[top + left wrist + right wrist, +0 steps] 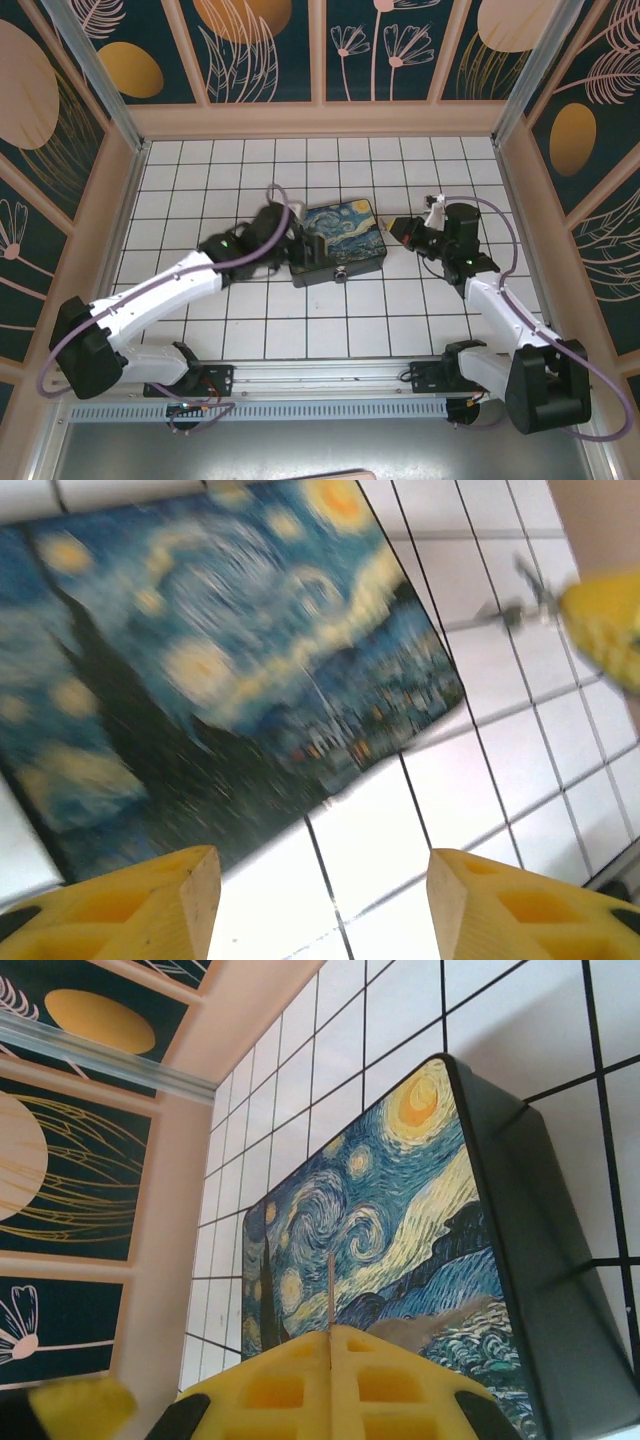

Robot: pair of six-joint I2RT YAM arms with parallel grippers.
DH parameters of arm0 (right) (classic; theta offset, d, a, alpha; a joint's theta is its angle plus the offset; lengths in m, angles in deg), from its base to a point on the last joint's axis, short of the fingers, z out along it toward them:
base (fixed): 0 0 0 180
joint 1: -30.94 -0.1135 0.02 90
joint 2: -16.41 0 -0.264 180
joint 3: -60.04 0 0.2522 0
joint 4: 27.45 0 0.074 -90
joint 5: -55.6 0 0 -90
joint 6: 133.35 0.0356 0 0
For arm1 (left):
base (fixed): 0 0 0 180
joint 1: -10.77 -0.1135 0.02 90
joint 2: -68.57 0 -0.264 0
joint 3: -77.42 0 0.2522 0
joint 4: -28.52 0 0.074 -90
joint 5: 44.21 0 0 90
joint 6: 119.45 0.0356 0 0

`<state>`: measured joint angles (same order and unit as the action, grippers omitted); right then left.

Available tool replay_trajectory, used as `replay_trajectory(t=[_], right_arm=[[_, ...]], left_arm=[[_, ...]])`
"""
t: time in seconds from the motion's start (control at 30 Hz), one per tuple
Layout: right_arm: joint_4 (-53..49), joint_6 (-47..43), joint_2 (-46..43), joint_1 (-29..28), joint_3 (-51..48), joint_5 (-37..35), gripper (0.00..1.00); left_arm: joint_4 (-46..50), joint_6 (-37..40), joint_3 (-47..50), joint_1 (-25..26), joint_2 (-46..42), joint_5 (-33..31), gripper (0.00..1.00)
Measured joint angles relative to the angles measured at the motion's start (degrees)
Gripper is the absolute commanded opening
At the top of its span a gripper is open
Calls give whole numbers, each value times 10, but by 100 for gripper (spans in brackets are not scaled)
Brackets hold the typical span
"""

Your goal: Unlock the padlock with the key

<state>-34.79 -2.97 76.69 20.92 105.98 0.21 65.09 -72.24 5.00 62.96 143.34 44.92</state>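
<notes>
Two claws at the box (pixel 345 228), one at each end.

Right claw (pixel 331 1338): yellow fingers pressed flat together, with the thin metal blade of the key (pixel 331 1285) poking out of the seam, so it is gripping the key. Only that sliver shows in the right wrist view; the rest is buried between the fingers. In the top view the claw tip is just off the box's right end and the key is too small to pick out there. Whether the blade touches the box can't be told.

Left claw (pixel 320 880): fingers well apart, bare white tile between them, nothing held. Only the fingertips are in frame, cut off at the bottom edge. The left wrist view is blurred and the lid painting is smeared. At its top right is a yellow blob, the right claw's finger, with a thin grey bit ahead of it. That is likely the key, too blurred to confirm.

Padlock (pixel 341 272): likely the small grey lump on the box's near side in the top view, too small to be sure.

The right wrist view adds the box's dark side wall. The top view puts the left claw at the box's left end, partly hidden by its own wrist.
</notes>
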Motion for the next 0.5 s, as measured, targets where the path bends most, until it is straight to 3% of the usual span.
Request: replay_trajectory(t=[0.07,0.17,0.5], right_arm=[[-3,0,-15,4,-1,1,0],[-7,-5,-38,6,-3,3,0],[-35,-37,-78,36,-4,2,0]], left_arm=[[-11,-52,33,61,3,-40,59],[-21,-124,73,115,35,-99,60],[-83,-245,15,172,243,-234,64]])
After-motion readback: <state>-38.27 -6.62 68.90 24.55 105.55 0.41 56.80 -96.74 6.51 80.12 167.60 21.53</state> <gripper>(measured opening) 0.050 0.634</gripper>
